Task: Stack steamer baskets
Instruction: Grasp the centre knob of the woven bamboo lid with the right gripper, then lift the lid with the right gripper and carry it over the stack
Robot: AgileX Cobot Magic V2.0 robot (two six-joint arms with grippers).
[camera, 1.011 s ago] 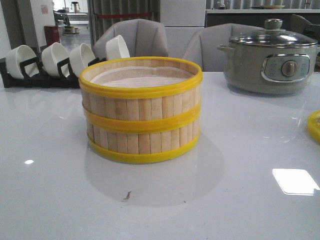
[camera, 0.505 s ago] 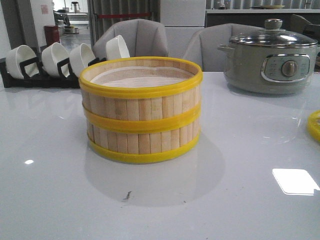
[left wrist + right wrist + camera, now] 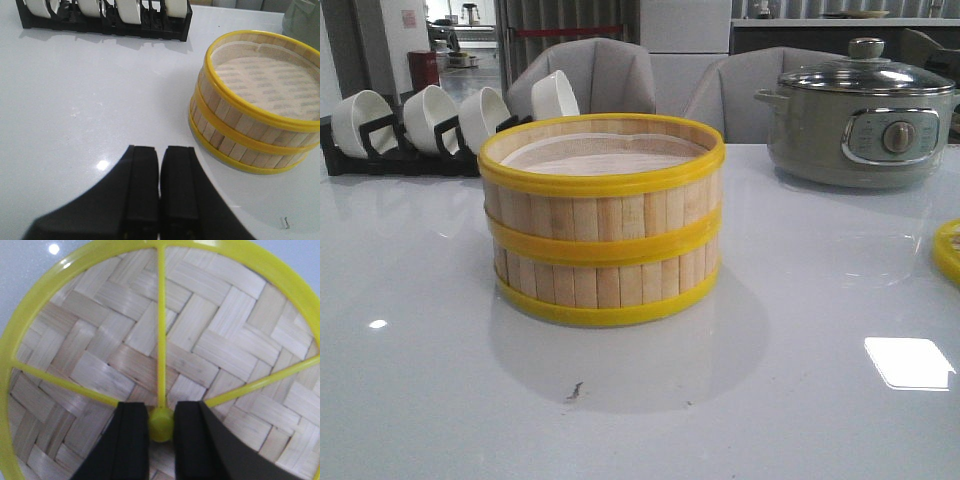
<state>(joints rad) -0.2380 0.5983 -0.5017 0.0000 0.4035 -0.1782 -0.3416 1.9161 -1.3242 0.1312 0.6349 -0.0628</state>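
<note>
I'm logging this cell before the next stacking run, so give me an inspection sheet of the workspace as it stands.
Surface: glossy white table, a small dark speck near the front.
Job's things: two steamer baskets stacked upright mid-table, top tier open; woven lid lies apart on the table, its rim just showing at the front view's right edge.
Clutter: grey-green electric pot with glass lid at back right; white bowls on edge in a black rack at back left.
Grippers: left gripper shut, holding nothing, beside the stack; right gripper straddles the lid's yellow centre knob, grip unclear.
Cables: nothing seen.
Surroundings: grey chairs behind the table.
</note>
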